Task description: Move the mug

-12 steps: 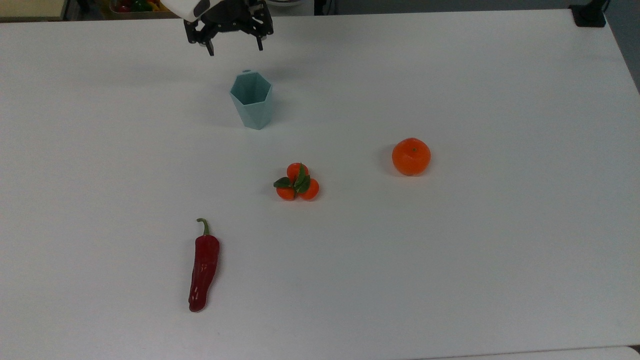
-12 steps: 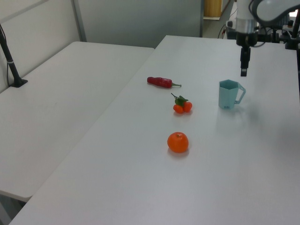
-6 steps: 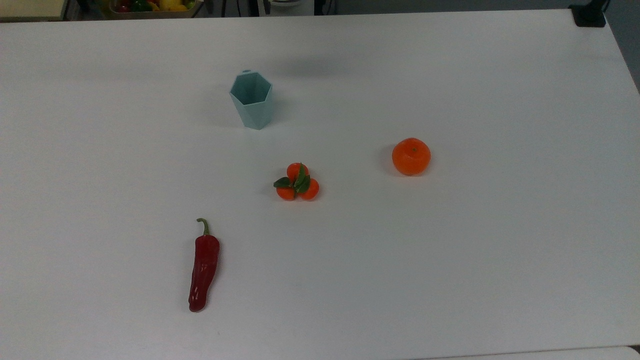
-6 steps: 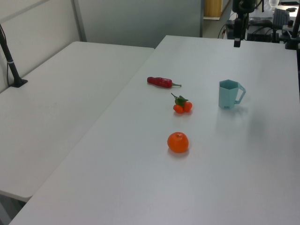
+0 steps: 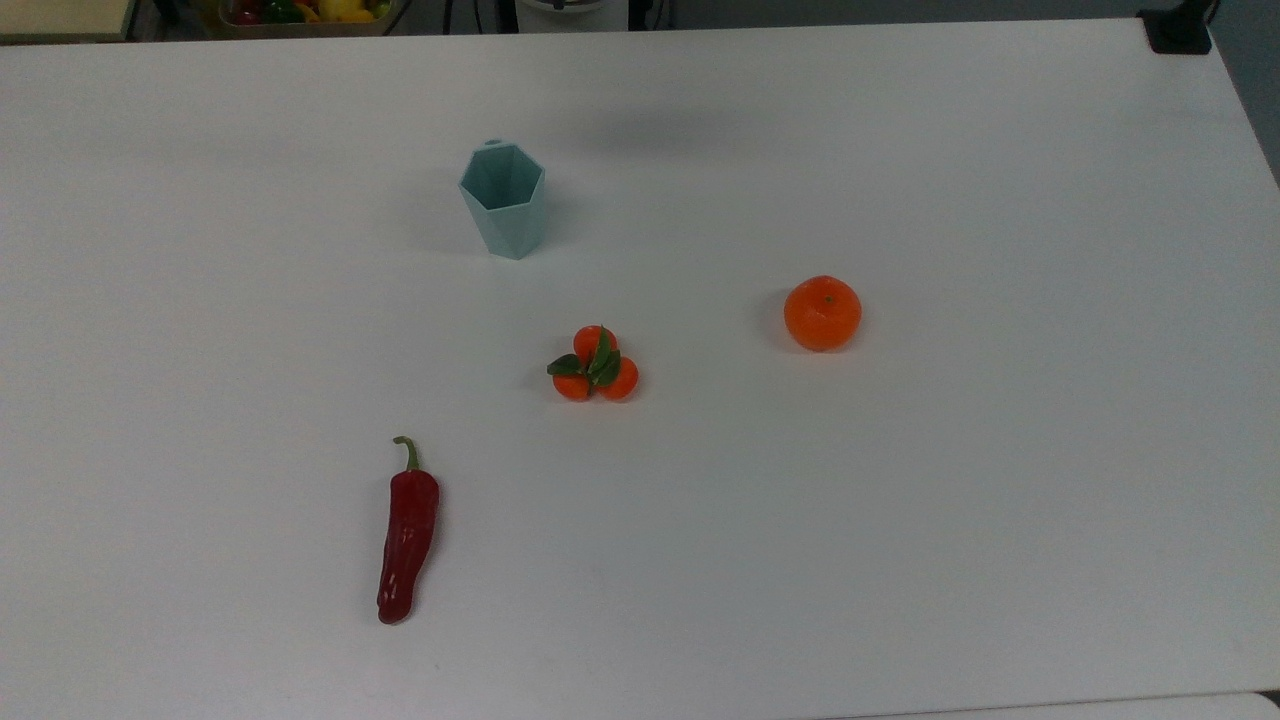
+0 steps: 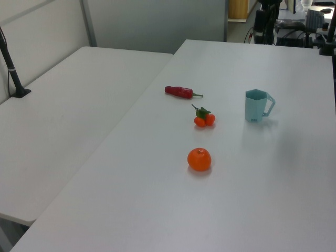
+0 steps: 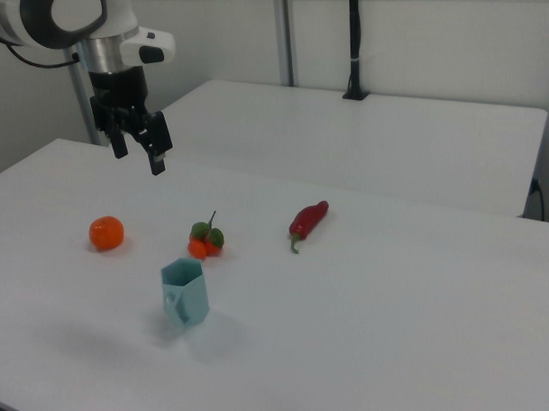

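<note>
The mug (image 5: pixel 504 203) stands upright on the white table (image 5: pixel 900 520), alone, well apart from every other thing; in the left view (image 6: pixel 256 106) its handle points to the left view's right, and in the right view (image 7: pixel 186 293) it sits nearest the camera. The gripper (image 7: pixel 139 154) hangs high above the table in the right view, up and to the right view's left of the mug, its two fingers spread apart and holding nothing. A cluster of small oranges with leaves (image 5: pixel 594 365) lies near the table's middle, a single orange (image 5: pixel 822 313) to the top view's right of it, and a red chili pepper (image 5: pixel 405 535) lower at the top view's left
</note>
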Tool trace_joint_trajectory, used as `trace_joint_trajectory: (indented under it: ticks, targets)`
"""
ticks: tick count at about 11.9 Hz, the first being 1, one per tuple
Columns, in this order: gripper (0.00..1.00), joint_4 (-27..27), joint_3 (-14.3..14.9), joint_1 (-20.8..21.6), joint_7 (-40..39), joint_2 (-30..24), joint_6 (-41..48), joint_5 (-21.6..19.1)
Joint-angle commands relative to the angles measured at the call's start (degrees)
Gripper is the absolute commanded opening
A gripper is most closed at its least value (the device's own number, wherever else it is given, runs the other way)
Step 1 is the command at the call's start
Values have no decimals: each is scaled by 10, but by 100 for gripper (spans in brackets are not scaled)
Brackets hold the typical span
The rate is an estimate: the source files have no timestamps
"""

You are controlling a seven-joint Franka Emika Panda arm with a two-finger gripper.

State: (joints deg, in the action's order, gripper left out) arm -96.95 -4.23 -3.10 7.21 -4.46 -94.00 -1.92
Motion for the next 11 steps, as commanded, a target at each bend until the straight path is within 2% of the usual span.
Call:
trace_joint_trajectory:
  ticks: [1,5,6,7,11]
  targets:
    - [100,9,47,45,0,9,-40,-5]
    - [100,15,76,58,-103,30,-75,-9]
    - [100,24,88,64,-115,35,-75,-12]
    - [100,42,90,65,-119,45,-71,-12]
    - [100,43,90,65,-119,43,-69,-13]
